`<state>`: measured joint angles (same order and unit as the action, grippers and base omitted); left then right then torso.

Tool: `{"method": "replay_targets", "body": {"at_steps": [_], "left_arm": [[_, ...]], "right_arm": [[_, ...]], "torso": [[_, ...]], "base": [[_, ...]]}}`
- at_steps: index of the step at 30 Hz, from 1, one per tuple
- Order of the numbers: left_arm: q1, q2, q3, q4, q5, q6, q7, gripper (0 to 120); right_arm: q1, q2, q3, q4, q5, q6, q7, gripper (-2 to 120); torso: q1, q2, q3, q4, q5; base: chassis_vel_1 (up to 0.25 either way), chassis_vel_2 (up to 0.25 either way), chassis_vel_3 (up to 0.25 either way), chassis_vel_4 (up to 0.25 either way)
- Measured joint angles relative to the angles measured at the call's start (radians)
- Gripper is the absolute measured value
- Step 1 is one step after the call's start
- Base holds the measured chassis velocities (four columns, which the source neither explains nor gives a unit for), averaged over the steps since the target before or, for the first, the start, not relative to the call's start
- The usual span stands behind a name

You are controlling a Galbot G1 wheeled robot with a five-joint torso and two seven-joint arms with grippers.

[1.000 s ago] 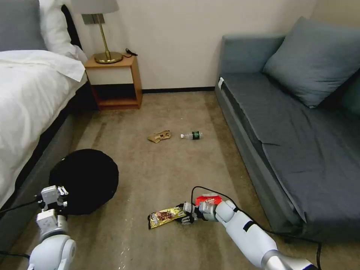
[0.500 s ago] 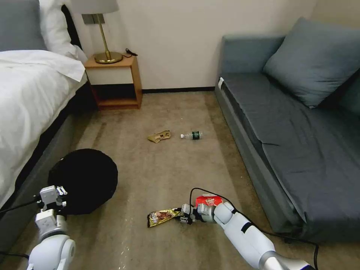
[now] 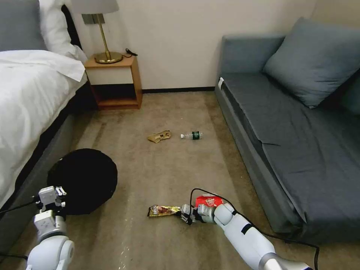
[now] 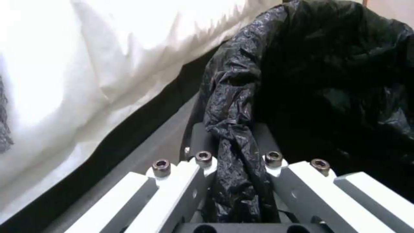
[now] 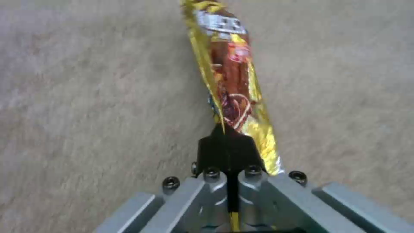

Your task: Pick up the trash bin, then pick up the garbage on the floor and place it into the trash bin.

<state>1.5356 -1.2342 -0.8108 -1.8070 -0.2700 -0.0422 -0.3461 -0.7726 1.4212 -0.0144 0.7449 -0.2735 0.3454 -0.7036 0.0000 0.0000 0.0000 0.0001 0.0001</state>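
Observation:
The trash bin (image 3: 84,180) with its crinkly black bag hangs low beside the bed, my left gripper (image 3: 56,197) shut on the bag-covered rim (image 4: 235,142). On the carpet, my right gripper (image 3: 184,216) is shut on the end of the gold-brown candy bar wrapper (image 3: 163,210). The red snack bag (image 3: 208,201) lies just behind that wrist. Farther off lie the crumpled tan paper wrapper (image 3: 159,136) and the small clear bottle (image 3: 191,135) with its dark green label.
A white-sheeted bed (image 3: 30,97) runs along the left and a grey sofa (image 3: 292,127) along the right. A wooden nightstand (image 3: 114,80) with a brass lamp (image 3: 105,45) stands at the far wall. Open carpet lies between.
The right gripper has closed on the end of the candy bar wrapper. The left arm with the trash bin has drifted slightly left.

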Motion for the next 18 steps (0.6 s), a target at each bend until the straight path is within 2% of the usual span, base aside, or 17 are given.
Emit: {"method": "replay_targets", "body": {"at_steps": [8,12,13,16,17,18], "left_arm": [[0.006,0.001,0.004,-0.003,-0.001,0.0,0.0,7],[0.018,0.003,0.009,-0.018,-0.01,0.007,0.007,7],[0.018,0.003,0.009,-0.018,-0.01,0.007,0.007,7],[0.025,0.003,0.015,-0.026,-0.019,0.015,0.012,7],[0.025,0.003,0.015,-0.026,-0.019,0.015,0.012,7],[0.024,0.003,0.017,-0.026,-0.019,0.015,0.012,7]], "right_arm": [[-0.028,-0.02,0.033,0.135,0.107,0.0,0.016,0],[-0.02,-0.033,-0.005,0.266,0.26,-0.01,0.12,0],[-0.02,-0.033,-0.005,0.266,0.26,-0.01,0.12,0],[0.007,-0.049,-0.101,0.407,0.476,-0.089,0.241,0],[0.007,-0.049,-0.101,0.407,0.476,-0.089,0.241,0],[0.019,-0.053,-0.141,0.457,0.56,-0.123,0.278,0]], "torso": [[0.0,0.0,0.0,-0.0002,-0.0002],[0.0,0.0,0.0,-0.0001,0.0],[0.0,0.0,0.0,-0.0001,0.0],[0.0,0.0,0.0,0.0,-0.0003],[0.0,0.0,0.0,0.0,-0.0003],[0.0,0.0,0.0,-0.0001,-0.0001]], "base": [[0.0,0.0,0.0,0.0],[0.0,0.0,0.0,0.0],[0.0,0.0,0.0,0.0],[0.0,0.0,0.0,0.0],[0.0,0.0,0.0,0.0],[0.0,0.0,0.0,0.0]]}}
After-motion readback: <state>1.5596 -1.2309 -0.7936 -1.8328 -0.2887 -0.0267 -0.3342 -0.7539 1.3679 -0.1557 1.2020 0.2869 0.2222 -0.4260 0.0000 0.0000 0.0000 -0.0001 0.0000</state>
